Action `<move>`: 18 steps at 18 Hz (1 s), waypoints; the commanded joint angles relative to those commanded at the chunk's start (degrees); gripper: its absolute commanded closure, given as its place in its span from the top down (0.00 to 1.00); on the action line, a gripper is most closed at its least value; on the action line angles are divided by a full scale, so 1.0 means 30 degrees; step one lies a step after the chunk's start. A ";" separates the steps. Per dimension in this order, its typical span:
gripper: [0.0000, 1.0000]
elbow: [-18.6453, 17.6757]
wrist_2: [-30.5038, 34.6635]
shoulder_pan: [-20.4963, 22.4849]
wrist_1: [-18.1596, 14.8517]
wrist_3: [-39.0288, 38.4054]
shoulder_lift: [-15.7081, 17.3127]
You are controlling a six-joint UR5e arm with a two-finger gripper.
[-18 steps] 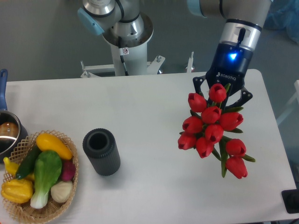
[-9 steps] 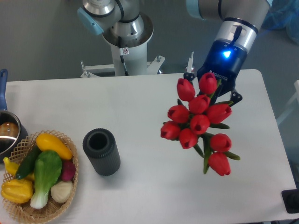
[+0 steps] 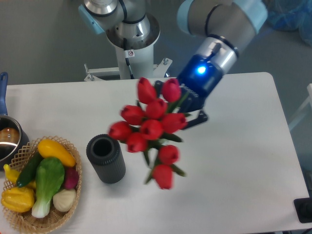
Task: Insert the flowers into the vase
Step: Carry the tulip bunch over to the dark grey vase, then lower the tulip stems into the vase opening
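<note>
Change since 1 s earlier: flowers (image 3: 152,130) and end effector (image 3: 183,103) had shifted from the right part of the surface (image 3: 234,161) leftward toward its middle; vase, basket and pot had kept their places.
End effector: dark body with a blue light, tilted down and to the left; fingers closed on the stem end of the flowers, with 1 finger visible at the upper right of the bunch and the rest hidden behind the buds.
Flowers: about 10 red tulip buds with green stems and leaves, held in the air above the surface; bunch slightly blurred; the 2 lowest buds hung toward the front edge.
Vase (image 3: 106,158): dark grey ribbed cylinder, upright on the surface, round mouth open upward; stood left of and below the bunch, with the nearest bud just up and to the right of its rim in this view; contact could not be judged from 1 view.
Basket (image 3: 19,222): woven wicker, at the front left corner, holding yellow, green and purple vegetables (image 3: 46,178); near the vase, not touching.
Pot (image 3: 9,139): metal, blue handle, at the left edge behind the basket, partly cut off.
Arm base (image 3: 130,34): behind the far edge of the surface.
</note>
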 joint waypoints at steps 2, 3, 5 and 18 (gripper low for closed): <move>0.26 -0.0030 -0.0058 -0.0471 0.0000 0.0000 0.0059; 0.26 -0.0030 -0.0204 -0.0763 0.0000 -0.0029 0.0088; 0.26 -0.0117 -0.0205 -0.1116 0.0000 -0.0029 0.0059; 0.26 -0.1142 -0.1226 -0.2406 0.0029 0.0964 -0.0204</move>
